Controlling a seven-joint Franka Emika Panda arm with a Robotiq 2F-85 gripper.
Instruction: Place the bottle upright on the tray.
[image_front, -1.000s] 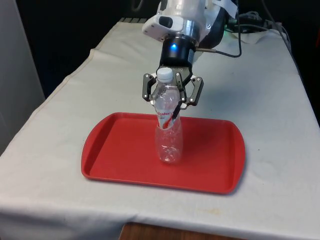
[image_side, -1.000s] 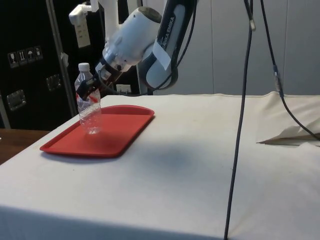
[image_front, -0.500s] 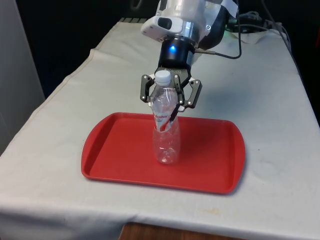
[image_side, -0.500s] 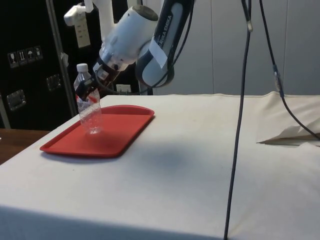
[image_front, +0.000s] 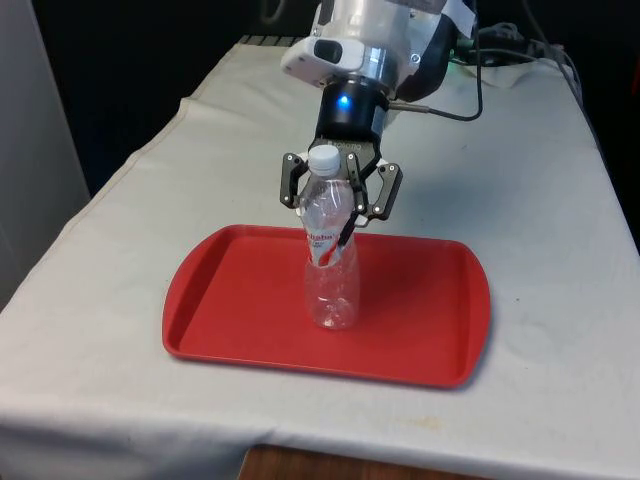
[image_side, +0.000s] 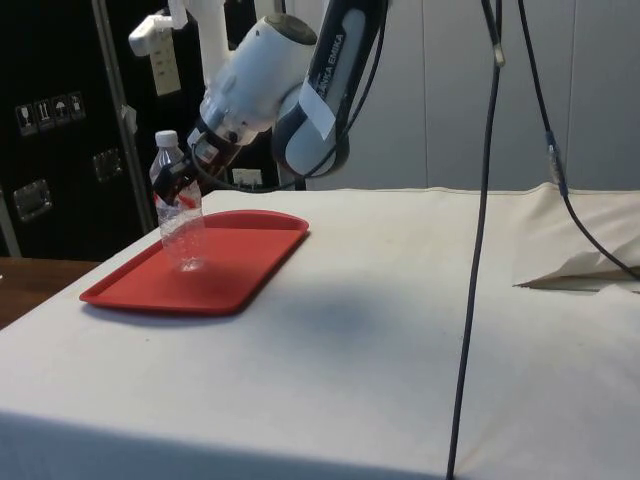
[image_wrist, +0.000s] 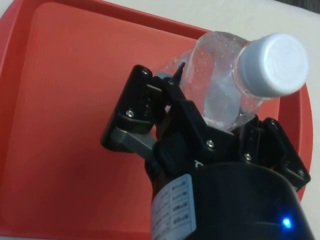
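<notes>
Gripper is clamped on the upper body of the bottle, one black finger on each side just below the shoulder; the side view shows the gripper at the red label, and the wrist view shows the gripper around the bottle under the cap.

Count: one bottle, one tray, one gripper.

Bottle: clear plastic, white cap, red and white label at mid-height. In the side view the bottle stands with its base on the tray floor and its cap end tipped slightly away from the arm. It looks empty.

Tray: red, rectangular, rounded corners, lying flat on the white cloth at the table's near end. The bottle stands near the tray's middle, a little toward the near rim, apart from all four rims. In the wrist view the tray lies beneath the fingers.

Cables: one black cable hangs down in the side view's foreground.
</notes>
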